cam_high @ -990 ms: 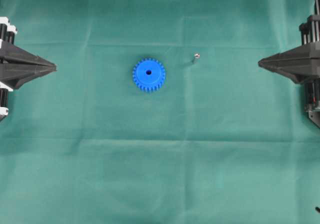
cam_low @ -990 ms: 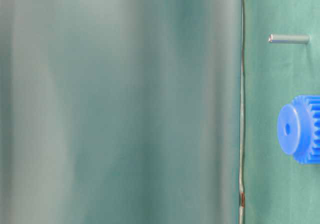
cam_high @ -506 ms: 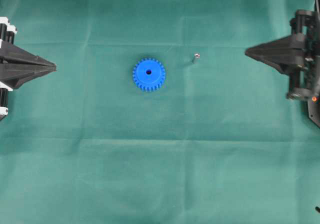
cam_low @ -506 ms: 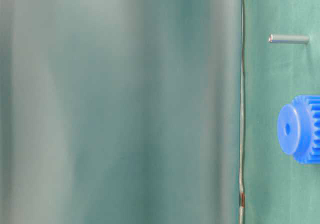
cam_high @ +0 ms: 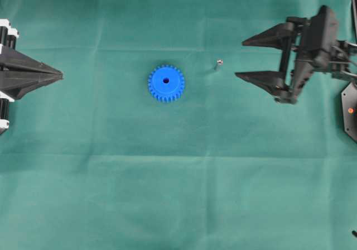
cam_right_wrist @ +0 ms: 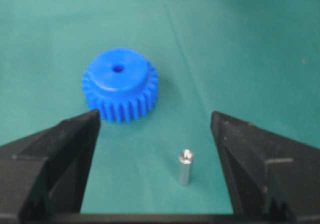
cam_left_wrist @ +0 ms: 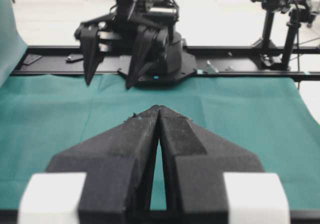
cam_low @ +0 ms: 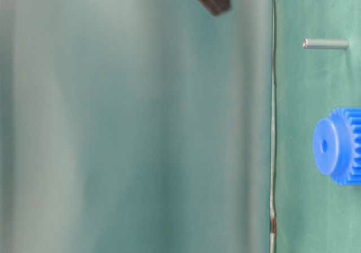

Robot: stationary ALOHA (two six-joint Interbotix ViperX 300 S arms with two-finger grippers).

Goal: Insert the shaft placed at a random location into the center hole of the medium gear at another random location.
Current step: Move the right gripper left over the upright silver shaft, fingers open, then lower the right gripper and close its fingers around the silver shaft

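shaft [cam_high: 217, 65]: one thin silver-grey pin with a shiny rounded top, stood upright on the green cloth [cam_high: 178, 194] covering the desk, right of the medium gear [cam_high: 166, 83] in the overhead view and well apart from it; in the table-level view, which was turned on its side, it appeared as a short grey bar [cam_low: 325, 43] above the gear [cam_low: 337, 145]. medium gear: bright blue, toothed, lay flat near the middle of the cloth with its raised hub up; center hole [cam_high: 165, 80] dark, round, unfilled. right tool [cam_high: 241, 58]: black, fingers spread wide, nothing between them, pointed toward the shaft from the right and apart from it; in its own wrist view the shaft [cam_right_wrist: 185, 167] stood between the two fingers [cam_right_wrist: 60, 159], nearer the camera than the gear [cam_right_wrist: 120, 90], touching neither. left tool [cam_high: 60, 75]: black, at the left edge of the overhead view, fingers pressed together to a point, gripping nothing; in its wrist view the closed tips [cam_left_wrist: 159, 110] faced the right arm across the cloth.
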